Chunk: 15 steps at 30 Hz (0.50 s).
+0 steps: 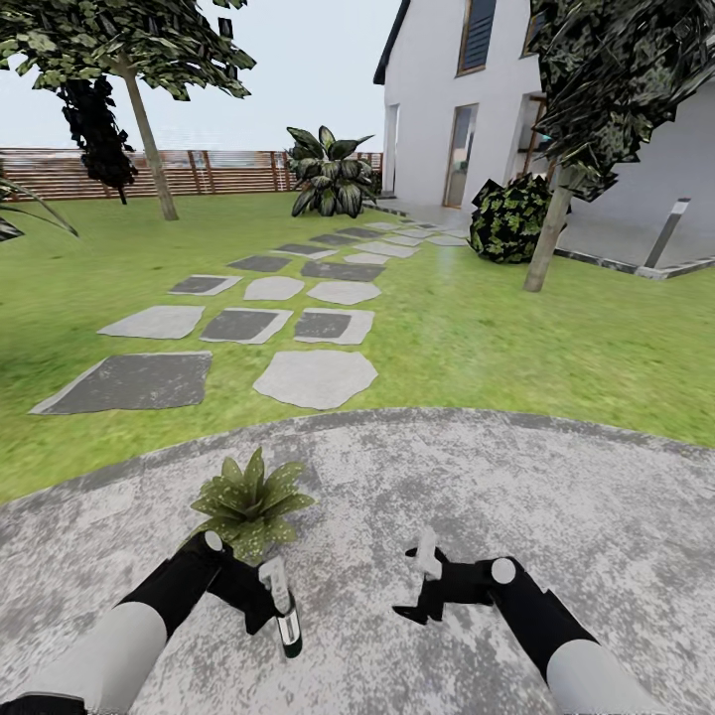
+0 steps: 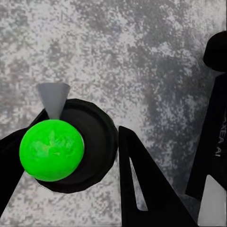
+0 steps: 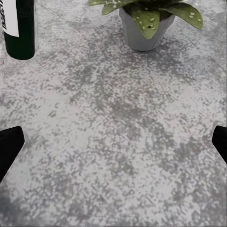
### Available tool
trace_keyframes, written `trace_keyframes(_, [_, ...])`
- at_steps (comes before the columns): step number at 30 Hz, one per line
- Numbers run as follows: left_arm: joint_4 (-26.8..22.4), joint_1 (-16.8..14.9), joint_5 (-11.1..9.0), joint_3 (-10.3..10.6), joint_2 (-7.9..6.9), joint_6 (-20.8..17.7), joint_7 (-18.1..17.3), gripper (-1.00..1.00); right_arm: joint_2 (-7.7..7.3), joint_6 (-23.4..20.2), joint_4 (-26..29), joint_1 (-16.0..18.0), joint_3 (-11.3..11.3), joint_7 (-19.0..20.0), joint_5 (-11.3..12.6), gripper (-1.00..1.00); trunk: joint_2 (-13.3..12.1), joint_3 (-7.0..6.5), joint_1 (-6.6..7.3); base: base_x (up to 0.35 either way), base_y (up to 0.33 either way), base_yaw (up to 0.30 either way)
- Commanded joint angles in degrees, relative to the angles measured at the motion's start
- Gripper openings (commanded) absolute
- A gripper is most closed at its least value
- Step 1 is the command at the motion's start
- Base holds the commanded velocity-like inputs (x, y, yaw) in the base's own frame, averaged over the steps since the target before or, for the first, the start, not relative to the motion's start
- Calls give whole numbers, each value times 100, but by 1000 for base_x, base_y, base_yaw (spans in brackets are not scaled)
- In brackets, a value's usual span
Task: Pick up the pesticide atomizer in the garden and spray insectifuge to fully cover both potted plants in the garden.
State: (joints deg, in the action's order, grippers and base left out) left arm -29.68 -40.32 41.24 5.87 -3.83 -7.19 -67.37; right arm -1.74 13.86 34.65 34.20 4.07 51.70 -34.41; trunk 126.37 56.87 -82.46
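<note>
- Head view: you face a green lawn (image 1: 477, 338) with stepping slabs (image 1: 316, 377) running toward a white house (image 1: 437, 99) and a brown slatted fence (image 1: 218, 171) at the back; the round grey stone patio (image 1: 497, 497) lies under both arms. One potted plant (image 1: 250, 501) sits on the patio just ahead of your left claw (image 1: 260, 606). That claw is clenched on the pesticide atomizer (image 1: 286, 614), whose thin green and white stem stands roughly upright in the grip. Your right claw (image 1: 425, 586) hangs released, holding nothing, well apart from the plant.
- Left wrist view: you look down on the atomizer's bright green cap (image 2: 52, 149) with a grey cone-shaped nozzle (image 2: 53, 98) beside it, a black finger (image 2: 146, 189) close alongside. The bottle looks light, rigid and smooth, so I judge it could twist or slip; keep the hold on the body below the cap, leaving the nozzle clear.
- Right wrist view: the dark green stem with its white label (image 3: 19, 28) hangs above the stone, near the plant's little grey pot (image 3: 142, 33) and speckled leaves (image 3: 146, 21). The patio around the pot is bare, so you have open room to swing the nozzle over the rosette; the small pot probably tips easily, so stay off the leaves.
</note>
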Motion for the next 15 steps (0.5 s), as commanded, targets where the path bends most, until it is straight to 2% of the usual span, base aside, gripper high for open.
trace_keyframes(1, [-12, -43, 93, 26, 2, 40, -169, -100, 42, 33, 38, 9, 33, 77, -49, 100, 2, 5, 1, 0, 0, 0])
trace_keyframes(4, [-11, -112, 295, 21, 24, 139, -443, -100, 135, 30, 73, 15, 199, 271, -56, 100, 2, 5, 1, 0, 0, 0])
trace_keyframes(6, [-11, -143, 352, 21, 47, 157, -535, -100, 162, 29, 122, 16, 327, 386, -57, 100, 2, 5, 1, 0, 0, 0])
trace_keyframes(7, [-12, -156, 363, 23, 54, 160, -553, -100, 166, 29, 147, 16, 354, 411, -57, -100, 2, 5, 1, 0, 0, 0])
trace_keyframes(11, [-10, -232, 428, 25, 97, 165, -606, -100, 173, 29, 196, 16, 395, 456, -56, -100, 2, 5, 1, 0, 0, 0])
trace_keyframes(13, [-11, -285, 481, 25, 158, 158, -766, -100, 180, 29, 221, 22, 399, 480, -51, -100, 2, 5, 1, 0, 0, 0])
trace_keyframes(15, [-12, -325, 517, 21, 274, 156, -945, -100, 182, 26, 319, 49, 401, 731, -49, -100, 2, 5, 1, 0, 0, 0])
